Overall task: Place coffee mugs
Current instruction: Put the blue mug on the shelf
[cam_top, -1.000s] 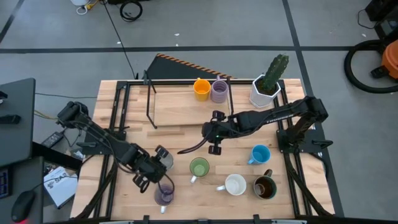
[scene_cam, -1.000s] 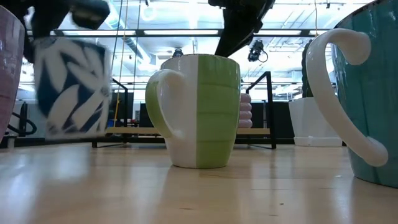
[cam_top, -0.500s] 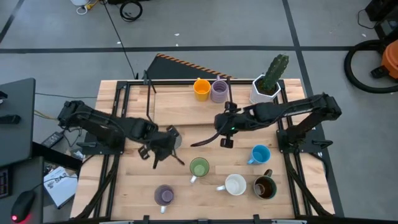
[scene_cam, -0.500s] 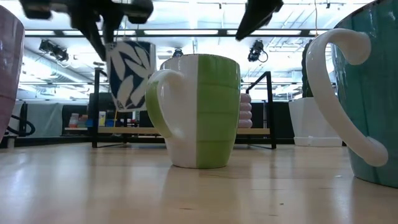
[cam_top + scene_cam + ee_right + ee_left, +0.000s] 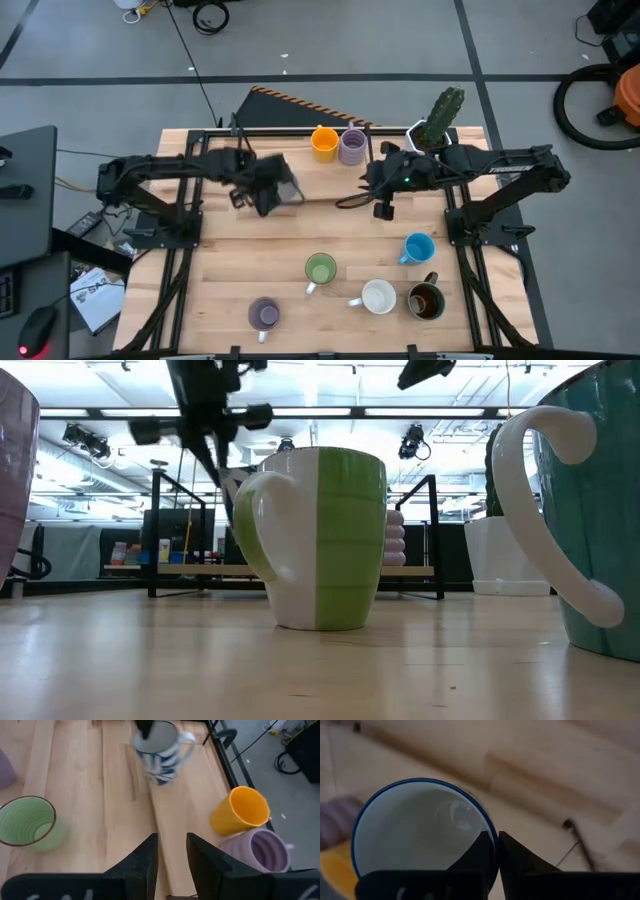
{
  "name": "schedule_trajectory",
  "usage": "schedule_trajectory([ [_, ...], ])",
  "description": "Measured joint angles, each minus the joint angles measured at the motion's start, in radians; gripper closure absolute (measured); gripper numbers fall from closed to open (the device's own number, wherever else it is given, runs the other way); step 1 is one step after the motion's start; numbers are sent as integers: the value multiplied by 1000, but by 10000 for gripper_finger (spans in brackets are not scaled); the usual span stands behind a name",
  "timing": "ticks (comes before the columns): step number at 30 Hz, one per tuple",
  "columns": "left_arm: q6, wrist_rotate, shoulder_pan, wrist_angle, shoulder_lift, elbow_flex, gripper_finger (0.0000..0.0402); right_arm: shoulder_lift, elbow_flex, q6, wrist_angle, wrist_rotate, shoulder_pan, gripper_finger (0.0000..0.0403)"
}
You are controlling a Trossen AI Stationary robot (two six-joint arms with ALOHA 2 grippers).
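A white mug with blue leaves (image 5: 160, 755) hangs over the table's far left part, with my left gripper (image 5: 272, 190) shut on it. My right gripper (image 5: 385, 195) hovers open over the table's far right middle, nothing between its fingers (image 5: 150, 855). An orange mug (image 5: 323, 143) and a lavender mug (image 5: 352, 147) stand on their bases at the far edge. Toward the near edge stand a green mug (image 5: 320, 269), a teal mug (image 5: 378, 296), a dark brown mug (image 5: 426, 301), a blue mug (image 5: 418, 248) and a second lavender mug (image 5: 263, 314). My left gripper holds the leaf-patterned mug by its blue rim (image 5: 489, 827), one finger inside the mug and one outside against the wall. The fingers come from above, slanting down. The mug hangs below them, mouth up and slightly tilted, clear of the table.
A white faceted pot with a cactus (image 5: 430, 140) stands at the far right corner. A black metal frame (image 5: 243, 160) rises from the table's far left part. Bare wood lies between the far mugs and the near row.
My left gripper has carried the leaf mug from the near left part of the table up and toward the far edge, rolling its wrist on the way; the mug stays clear of the table. My right gripper has risen and drawn back toward the far right, still open.
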Motion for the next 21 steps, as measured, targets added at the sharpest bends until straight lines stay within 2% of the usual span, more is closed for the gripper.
schedule_trajectory([
  [9, 188, 122, 226, 115, 24, 0, 377, -1, -1, -26, 8, -18, -38, 296],
  [16, 316, 143, 358, 228, 49, 0, 377, -3, -47, -39, 51, -50, -73, 296],
  [21, 340, 177, 426, 274, 100, 0, 377, -2, -69, -36, 83, -87, -107, 296],
])
